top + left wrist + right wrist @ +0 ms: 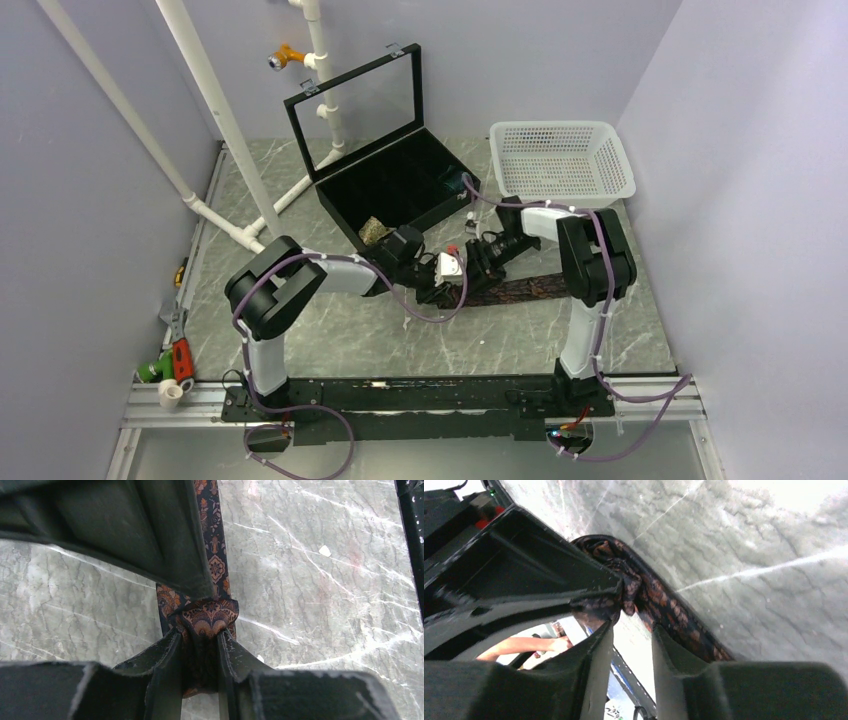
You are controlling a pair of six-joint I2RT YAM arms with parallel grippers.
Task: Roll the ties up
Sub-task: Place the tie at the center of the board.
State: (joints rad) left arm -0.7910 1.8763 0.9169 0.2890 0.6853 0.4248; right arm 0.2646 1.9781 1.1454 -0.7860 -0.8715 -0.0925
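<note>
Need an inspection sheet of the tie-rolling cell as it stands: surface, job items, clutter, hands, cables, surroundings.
Surface: grey marbled table, with white scratches and a few specks in the wrist views.
Job's things: dark patterned tie lies stretched on the table, one end folded up; tan speckled tie sits in the open black case.
Clutter: hand tools at the table's left edge.
Hands: left hand shut on the dark tie's folded end; right hand open, tips at the bunched fabric.
Cables: purple cables run along both arms, one loop sagging beside the tie.
Surroundings: white basket far right; white pipes; plain walls.
</note>
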